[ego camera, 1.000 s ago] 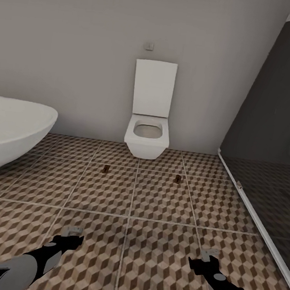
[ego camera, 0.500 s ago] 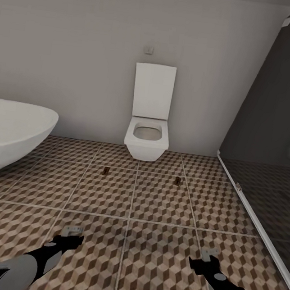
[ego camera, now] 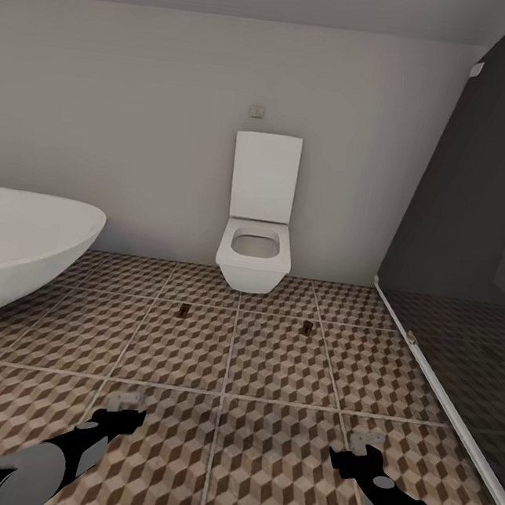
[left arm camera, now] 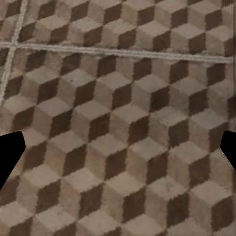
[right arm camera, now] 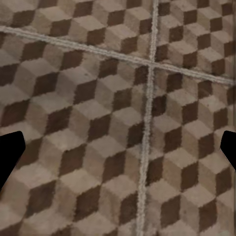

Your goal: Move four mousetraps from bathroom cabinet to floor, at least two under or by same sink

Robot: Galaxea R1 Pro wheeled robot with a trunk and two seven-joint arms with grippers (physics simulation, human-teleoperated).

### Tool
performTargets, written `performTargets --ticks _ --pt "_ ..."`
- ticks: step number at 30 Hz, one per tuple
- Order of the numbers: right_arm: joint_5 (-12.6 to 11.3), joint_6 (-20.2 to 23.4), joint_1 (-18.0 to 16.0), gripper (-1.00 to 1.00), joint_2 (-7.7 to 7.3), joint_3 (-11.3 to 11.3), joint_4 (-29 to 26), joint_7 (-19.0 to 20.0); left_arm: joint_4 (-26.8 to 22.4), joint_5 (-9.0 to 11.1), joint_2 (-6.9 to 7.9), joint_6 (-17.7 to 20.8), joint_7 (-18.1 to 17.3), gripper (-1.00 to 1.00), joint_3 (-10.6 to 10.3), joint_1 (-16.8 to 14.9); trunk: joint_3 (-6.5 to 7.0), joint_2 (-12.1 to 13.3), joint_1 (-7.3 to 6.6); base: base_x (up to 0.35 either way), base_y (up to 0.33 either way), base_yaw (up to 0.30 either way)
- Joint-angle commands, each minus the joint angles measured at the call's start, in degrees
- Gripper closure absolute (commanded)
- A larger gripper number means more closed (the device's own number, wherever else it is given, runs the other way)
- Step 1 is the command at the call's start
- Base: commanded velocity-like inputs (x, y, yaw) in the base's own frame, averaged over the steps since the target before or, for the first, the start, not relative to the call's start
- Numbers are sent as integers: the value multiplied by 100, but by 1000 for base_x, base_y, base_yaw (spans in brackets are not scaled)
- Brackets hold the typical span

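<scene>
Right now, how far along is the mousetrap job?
Two small brown items that may be mousetraps already lie on the bathroom floor, in front of the toilet; they are too small to confirm. Nothing is in hand: the left gripper and right gripper hang open over bare tile. No sink or cabinet is in sight, so the remaining traps and the placement by the sink look undone.

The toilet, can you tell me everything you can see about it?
The toilet is plain white and boxy, with squared corners. Its flat rectangular lid stands upright against the grey wall, leaving the seat and the pale bowl open. The bowl part sticks out from the wall and narrows toward its base just above the cube-patterned floor. A small square button plate sits on the wall above it. It stands between the white bathtub and the dark glass panel; nothing touches it.
</scene>
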Motion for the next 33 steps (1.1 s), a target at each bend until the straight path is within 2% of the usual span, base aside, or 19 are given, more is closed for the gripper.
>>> performTargets --ticks 1,33 --pt "-53 -16 -2 -100 0 49 2 -2 8 -55 0 -20 -15 -100 49 -4 18 0 -3 0 0 0" --pt "-99 -21 -4 -100 23 27 -38 -73 12 -46 0 -28 -22 -100 49 1 727 43 -86 0 0 0"
